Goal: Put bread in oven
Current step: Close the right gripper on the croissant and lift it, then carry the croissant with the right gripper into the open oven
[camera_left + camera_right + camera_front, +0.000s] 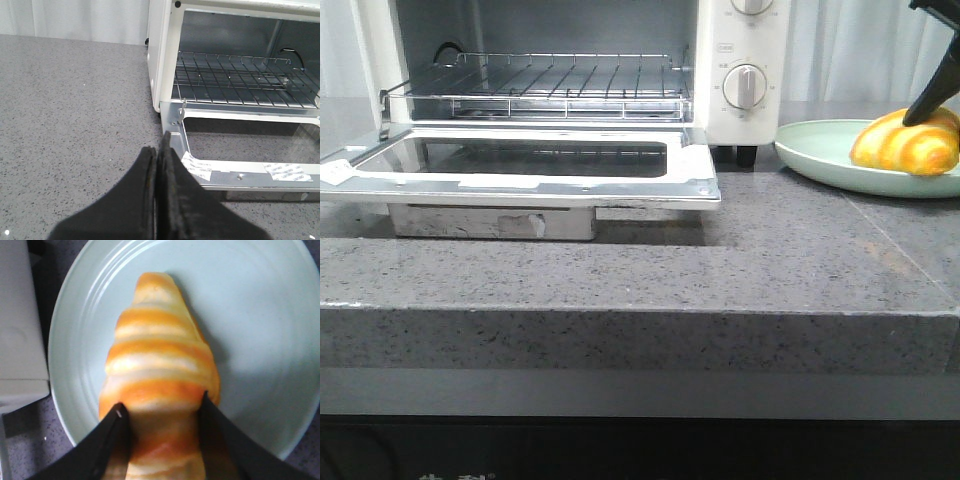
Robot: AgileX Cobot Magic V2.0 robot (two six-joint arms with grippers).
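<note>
On the plate (820, 165), right of the oven (740, 60), the bread (905, 143) is pinched at both flanks by the right gripper (162, 415); whether it is lifted cannot be told. Door (520, 165) is down, wire rack (550, 85) bare: grasp judged made, transfer and placing left. Left gripper (156, 160) is pressed together, holding nothing, near the door corner. Bread glossy, tapered, orange-striped; plate smooth, pale green; counter (640, 280) speckled grey stone.

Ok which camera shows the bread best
The right wrist view: the bread fills the picture, stripes clear, jaws on both its sides. The front view shows it small on the plate; the left wrist view misses it.
</note>
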